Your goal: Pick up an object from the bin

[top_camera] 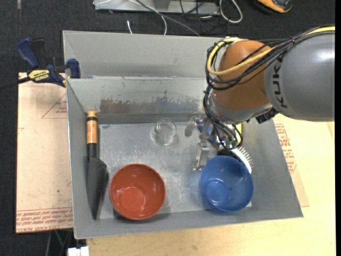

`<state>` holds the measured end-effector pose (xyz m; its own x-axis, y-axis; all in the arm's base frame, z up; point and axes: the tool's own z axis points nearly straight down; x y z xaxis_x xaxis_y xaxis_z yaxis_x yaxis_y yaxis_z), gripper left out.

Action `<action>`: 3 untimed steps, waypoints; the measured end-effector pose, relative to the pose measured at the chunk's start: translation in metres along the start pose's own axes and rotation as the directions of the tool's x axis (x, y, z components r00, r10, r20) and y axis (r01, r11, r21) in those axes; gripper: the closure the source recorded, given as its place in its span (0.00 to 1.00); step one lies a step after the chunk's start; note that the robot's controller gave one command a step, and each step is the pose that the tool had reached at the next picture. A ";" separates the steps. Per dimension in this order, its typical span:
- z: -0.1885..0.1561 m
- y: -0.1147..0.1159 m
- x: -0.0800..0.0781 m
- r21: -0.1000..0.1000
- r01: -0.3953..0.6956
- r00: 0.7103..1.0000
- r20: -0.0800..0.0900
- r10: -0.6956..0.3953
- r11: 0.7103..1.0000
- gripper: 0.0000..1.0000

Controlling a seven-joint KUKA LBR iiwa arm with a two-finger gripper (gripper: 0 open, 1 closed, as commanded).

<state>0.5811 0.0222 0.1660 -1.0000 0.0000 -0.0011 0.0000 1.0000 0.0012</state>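
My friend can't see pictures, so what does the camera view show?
A robot arm's gripper hangs in a grey metal bin, just left of a blue bowl at the front right. A red bowl sits at the front middle, a black spatula with a copper handle lies along the left side, and a clear glass sits near the back.

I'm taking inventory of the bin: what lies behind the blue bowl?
A white ribbed or bristled thing pokes out past the blue bowl's far right rim. The bowl and the arm cover the rest of it, so its kind is unclear.
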 end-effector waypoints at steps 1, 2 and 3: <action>0.098 -0.067 -0.013 -0.003 0.443 0.896 -0.005 -0.443 0.896 0.00; 0.042 -0.082 -0.001 0.001 0.484 0.875 0.005 -0.484 0.875 0.00; 0.064 -0.065 0.090 0.000 0.561 0.828 0.008 -0.561 0.828 0.00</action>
<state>0.4909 -0.0422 0.1015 -0.8279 -0.5608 -0.0096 -0.5608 0.8279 0.0007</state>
